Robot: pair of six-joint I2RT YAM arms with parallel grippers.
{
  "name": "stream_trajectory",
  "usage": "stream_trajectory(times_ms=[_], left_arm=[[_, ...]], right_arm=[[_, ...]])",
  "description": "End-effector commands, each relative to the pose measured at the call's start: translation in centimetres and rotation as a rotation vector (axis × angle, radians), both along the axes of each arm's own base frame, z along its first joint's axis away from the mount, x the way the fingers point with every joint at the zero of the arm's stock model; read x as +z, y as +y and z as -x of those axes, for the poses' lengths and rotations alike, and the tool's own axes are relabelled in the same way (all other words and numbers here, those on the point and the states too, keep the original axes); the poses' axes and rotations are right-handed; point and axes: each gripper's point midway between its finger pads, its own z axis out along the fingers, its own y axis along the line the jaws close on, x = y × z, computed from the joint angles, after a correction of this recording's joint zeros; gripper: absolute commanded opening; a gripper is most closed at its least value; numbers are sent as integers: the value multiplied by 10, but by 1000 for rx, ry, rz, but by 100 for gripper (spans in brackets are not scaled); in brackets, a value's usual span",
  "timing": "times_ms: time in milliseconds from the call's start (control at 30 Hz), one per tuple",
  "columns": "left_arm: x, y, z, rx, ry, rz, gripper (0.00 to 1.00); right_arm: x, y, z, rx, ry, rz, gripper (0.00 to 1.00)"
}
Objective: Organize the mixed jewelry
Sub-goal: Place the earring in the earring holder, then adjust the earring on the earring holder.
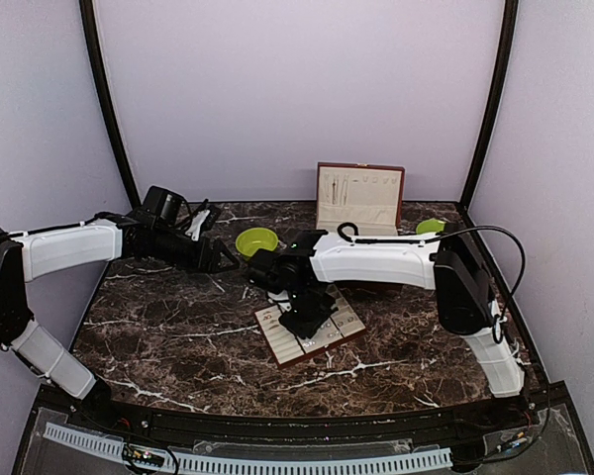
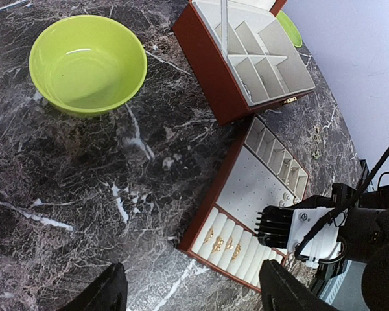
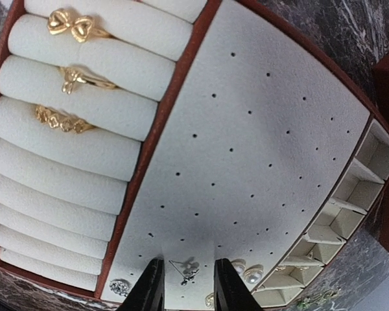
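Observation:
A tiny silvery earring with a thin pin lies on the perforated cream panel of the red-brown tray. My right gripper stands over it, its jaws a little apart on either side of the earring, touching nothing. Two pearl studs and a crystal stud sit nearby. Four gold rings rest in the ring rolls. From above, the right gripper hangs over the tray. My left gripper hovers open and empty beside the lime-green bowl.
The open red-brown jewelry box stands at the back, its cream compartments showing. A lime-green plate lies to its right. The bowl is empty. The tray lies on dark marble near the box's front corner.

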Motion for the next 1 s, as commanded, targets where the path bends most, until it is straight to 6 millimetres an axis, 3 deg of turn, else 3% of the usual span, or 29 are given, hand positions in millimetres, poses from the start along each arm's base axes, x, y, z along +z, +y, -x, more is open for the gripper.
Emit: stream_trajectory(times_ms=[0,367,633,967], left_arm=[[3,-1,3,-7,-9,7,73],[1,1,3,-1,-10,-3,73],[1,0,3,-2,-7,-2,73],[0,0,3,-3,-6,-2,73]], right_arm=[[19,18,-7,-22,-28,-105,30],[54,10,-18,-118,-56,-225,41],[43,-5,-11,-235,-36,-255,30],[28,1,-2,-327,20,-306,31]])
